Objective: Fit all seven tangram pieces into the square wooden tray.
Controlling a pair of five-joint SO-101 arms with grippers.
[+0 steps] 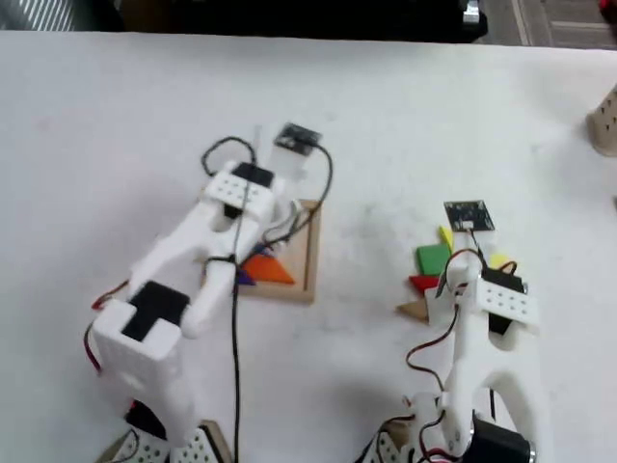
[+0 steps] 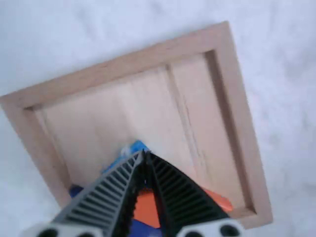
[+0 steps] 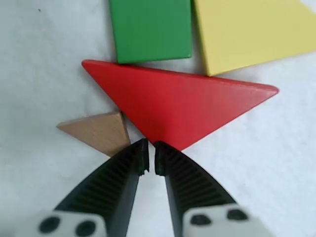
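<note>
My left gripper (image 2: 144, 159) hangs over the tray (image 2: 123, 64), its ribbed fingers (image 2: 106, 190) pressed together tip to tip, gripping no piece that I can see. The tray lies flat on the white table (image 1: 386, 125), and most of its wooden floor is bare. What it holds sits bunched at the side under my fingers: an orange piece (image 2: 148, 207) lies flat near one corner, a light blue piece (image 2: 136, 147) shows just at my fingertips, and a darker blue piece (image 2: 74, 190) lies against the rim. From above, my left arm covers much of the tray, with the orange piece peeking out beside it. Well apart from the tray, my right gripper (image 3: 148, 158) is low over the table, closed to a thin slit and holding nothing, its tips just short of the point of a red triangle (image 3: 182, 103). A small tan triangle (image 3: 98, 131) touches the red one's edge; a green square (image 3: 150, 29) and a yellow piece (image 3: 252, 32) lie just beyond it, side by side, all loose on the table.
</note>
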